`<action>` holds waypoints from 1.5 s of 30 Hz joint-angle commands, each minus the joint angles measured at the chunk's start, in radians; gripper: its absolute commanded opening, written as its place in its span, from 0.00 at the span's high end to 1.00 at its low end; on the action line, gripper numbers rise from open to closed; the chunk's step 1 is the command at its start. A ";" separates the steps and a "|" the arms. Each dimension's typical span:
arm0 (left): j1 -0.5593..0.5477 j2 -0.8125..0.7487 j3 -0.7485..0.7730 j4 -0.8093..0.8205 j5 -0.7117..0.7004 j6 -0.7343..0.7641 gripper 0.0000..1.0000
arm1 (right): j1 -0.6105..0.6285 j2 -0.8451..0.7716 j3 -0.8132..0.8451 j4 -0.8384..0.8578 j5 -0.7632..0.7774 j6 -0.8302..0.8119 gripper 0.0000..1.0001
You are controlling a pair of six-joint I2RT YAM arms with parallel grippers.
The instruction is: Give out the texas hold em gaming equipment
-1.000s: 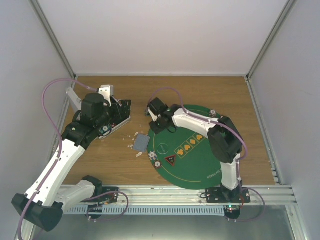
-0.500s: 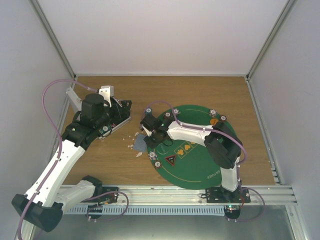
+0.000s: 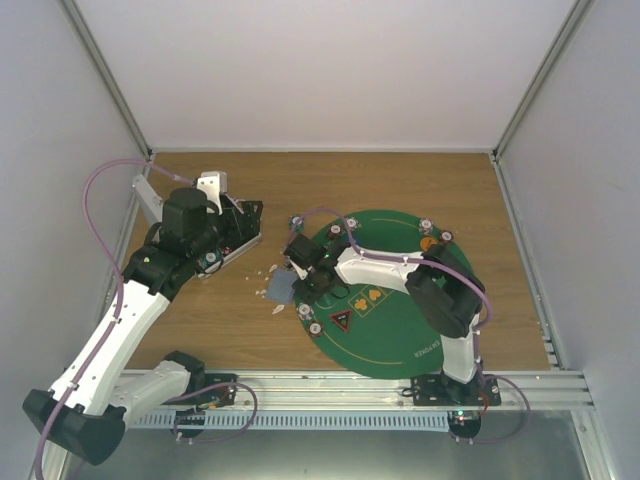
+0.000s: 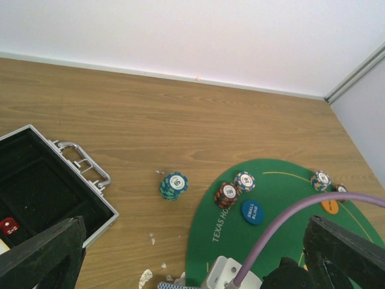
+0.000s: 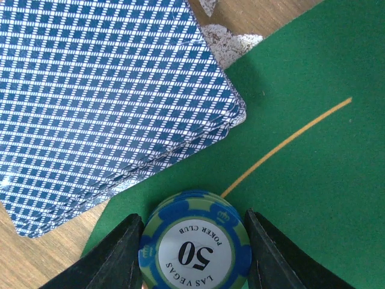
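Note:
In the right wrist view my right gripper has its two black fingers against both sides of a blue-and-green "50" poker chip stack on the green mat. A deck of blue-checked cards lies just beyond it, partly on the wood. From above, the right gripper is at the mat's left edge beside the deck. My left gripper hangs open and empty over the silver case. The left wrist view shows chip stacks, a blue token and an orange token.
The silver case stands open at the left with a red die inside. Pale worn patches show on the wood near the deck. A red-triangle token and two chip stacks sit on the mat's near left. White walls enclose the table.
My right arm has swung from the mat's far left rim toward me, down to the deck at the mat's left edge. The left arm has not moved.

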 commanded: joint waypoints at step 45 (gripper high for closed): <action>0.005 -0.032 -0.008 0.025 -0.002 -0.006 0.01 | 0.010 -0.087 0.049 -0.035 0.032 -0.011 0.47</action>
